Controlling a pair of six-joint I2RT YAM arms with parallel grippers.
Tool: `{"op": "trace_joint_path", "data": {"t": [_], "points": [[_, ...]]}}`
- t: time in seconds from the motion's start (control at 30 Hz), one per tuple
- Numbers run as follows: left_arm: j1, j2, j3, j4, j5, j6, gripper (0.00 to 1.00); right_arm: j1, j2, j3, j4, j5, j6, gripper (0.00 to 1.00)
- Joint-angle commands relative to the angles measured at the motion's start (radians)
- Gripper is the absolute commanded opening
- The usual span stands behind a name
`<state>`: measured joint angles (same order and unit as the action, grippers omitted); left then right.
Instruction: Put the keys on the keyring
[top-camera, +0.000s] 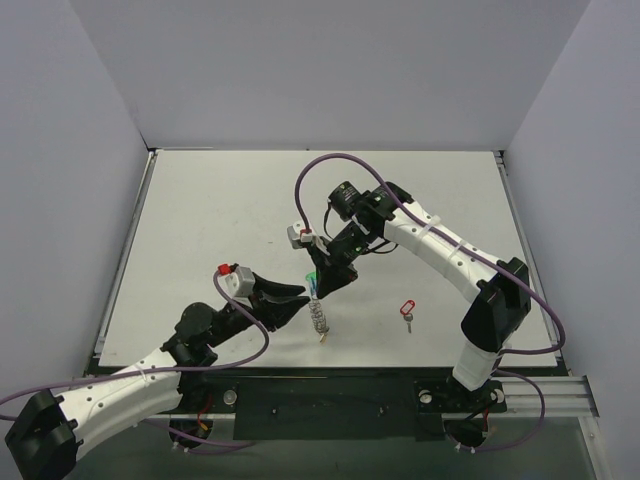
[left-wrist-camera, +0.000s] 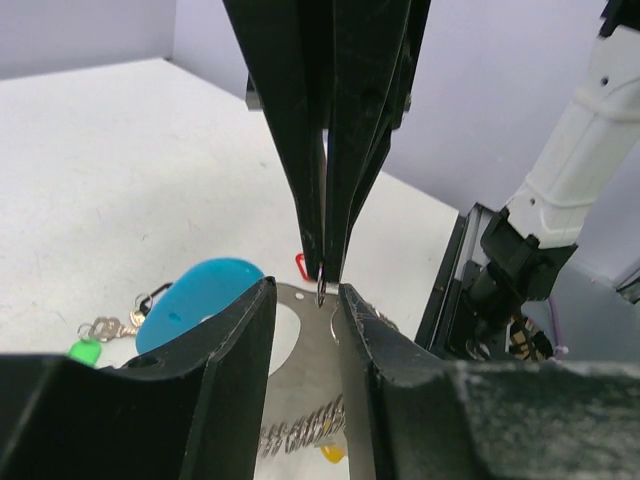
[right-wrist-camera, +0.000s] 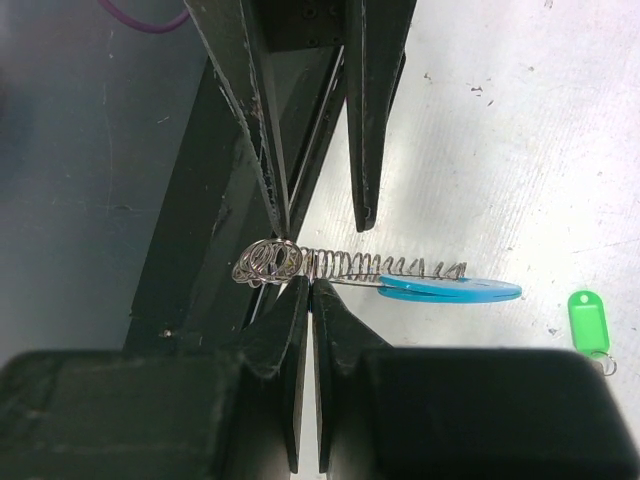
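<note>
While the left claw (top-camera: 302, 297) reaches in from the left, its two fingers stand parted and nothing is gripped between them. In its own wrist view the fingers (left-wrist-camera: 250, 340) flank a narrow gap, and the tips of the other arm's claw come down into that gap from above.

Just right of the left claw, almost tip to tip with it, the right claw (top-camera: 318, 288) has its jaws pressed together on a thin wire loop of the keyring (top-camera: 319, 315). The right wrist view shows the pinch close up. The silvery coiled chain (right-wrist-camera: 340, 265) runs out sideways from the closed tips. One finger of the left claw touches the bunched end of the coil, and the other hangs just above it, apart. The light-blue tag (right-wrist-camera: 450, 289) sits at the far end of the coil, away from the right claw and seen edge-on. From overhead the chain trails from the right claw toward the arm bases and ends in the small yellow piece (top-camera: 322, 338).

The green-tagged key (right-wrist-camera: 588, 318) lies on the white table (top-camera: 200, 220) past the blue tag. Whether it is linked to the chain cannot be told.

Well to the right of the right claw, the red-tagged key (top-camera: 406, 309) lies alone on the table.
</note>
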<state>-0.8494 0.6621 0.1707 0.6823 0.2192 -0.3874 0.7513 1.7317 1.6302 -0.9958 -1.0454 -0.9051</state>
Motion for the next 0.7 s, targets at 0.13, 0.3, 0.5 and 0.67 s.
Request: {"op": "trace_joint_path", "data": {"t": [0.13,0.3,0.5,0.67], "points": [[0.004,0.051,-0.010,0.218,-0.003,-0.045,0.41,-0.001,-0.003,0.007,-0.032,-0.082,0.008,0.00],[0.003,0.082,-0.013,0.246,0.006,-0.047,0.40,0.000,-0.004,0.008,-0.033,-0.090,0.009,0.00],[0.004,0.094,-0.013,0.252,0.017,-0.044,0.39,-0.001,-0.003,0.010,-0.032,-0.090,0.011,0.00],[0.004,0.113,-0.011,0.253,0.040,-0.045,0.36,-0.003,-0.001,0.011,-0.033,-0.094,0.012,0.00]]}}
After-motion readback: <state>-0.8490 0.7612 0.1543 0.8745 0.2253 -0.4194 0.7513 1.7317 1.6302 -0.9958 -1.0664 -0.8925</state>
